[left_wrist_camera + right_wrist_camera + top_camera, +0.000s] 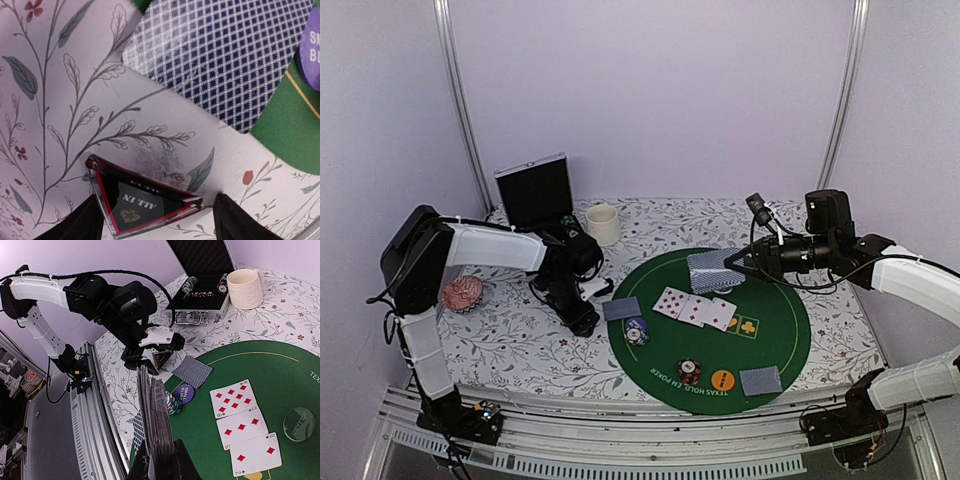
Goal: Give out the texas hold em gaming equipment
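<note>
The left tool (154, 212) stands fairly wide, its fingers on either side of the black-red triangular token (145, 200). The token lies on the floral bench (65, 125) near a face-down card (225, 60). The right tool (162, 460) is clamped on a deck of playing cards (154, 410) above the green mat (280, 365).

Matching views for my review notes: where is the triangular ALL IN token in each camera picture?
Top external: not discernible, hidden under the left gripper, left of the green mat.
Left wrist: ALL IN token at bottom centre, between the fingers.
Right wrist: ALL IN token small, upper centre, under the left gripper.
Shared landmark: the face-down card right beside it.
</note>
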Robot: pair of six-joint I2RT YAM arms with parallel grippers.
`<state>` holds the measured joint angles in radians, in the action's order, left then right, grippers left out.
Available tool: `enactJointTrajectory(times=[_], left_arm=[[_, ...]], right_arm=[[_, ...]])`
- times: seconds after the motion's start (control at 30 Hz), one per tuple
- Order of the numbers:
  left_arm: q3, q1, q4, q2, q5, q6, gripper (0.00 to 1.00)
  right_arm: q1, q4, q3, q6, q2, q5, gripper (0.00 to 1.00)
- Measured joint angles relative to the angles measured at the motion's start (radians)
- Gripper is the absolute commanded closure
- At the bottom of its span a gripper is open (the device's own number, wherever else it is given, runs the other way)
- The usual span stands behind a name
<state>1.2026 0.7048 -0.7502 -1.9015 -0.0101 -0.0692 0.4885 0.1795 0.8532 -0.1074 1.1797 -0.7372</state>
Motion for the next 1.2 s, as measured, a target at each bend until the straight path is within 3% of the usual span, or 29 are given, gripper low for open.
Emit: enactJointTrajectory(times=[0.23,0.5,0.77,0.87,0.97,1.2], left_arm=[[0.014,-0.006,-0.013,-0.012,-0.002,0.021,0.23],[0.037,-0.016,-0.010,-0.030,-0.006,0.053,0.39],[0.036,-0.017,-0.010,-0.029,-0.004,0.060,0.33],[0.030,-0.018,-0.006,-0.024,-0.005,0.063,0.42],[0.024,-0.018,-0.001,-0.019,-0.003,0.065,0.62],[0.018,-0.019,-0.006,-0.008,-0.019,0.075,0.66]], right_arm=[[0.000,0.000,0.000,0.000,0.000,0.003,0.98],[0.000,0.008,0.000,0.000,-0.006,0.005,0.98],[-0.001,0.017,0.000,0.000,-0.025,0.007,0.98],[-0.001,0.021,0.000,0.000,-0.025,0.009,0.98],[-0.001,0.024,0.000,0.000,-0.025,0.011,0.98],[-0.001,0.038,0.000,0.000,-0.032,0.020,0.98]])
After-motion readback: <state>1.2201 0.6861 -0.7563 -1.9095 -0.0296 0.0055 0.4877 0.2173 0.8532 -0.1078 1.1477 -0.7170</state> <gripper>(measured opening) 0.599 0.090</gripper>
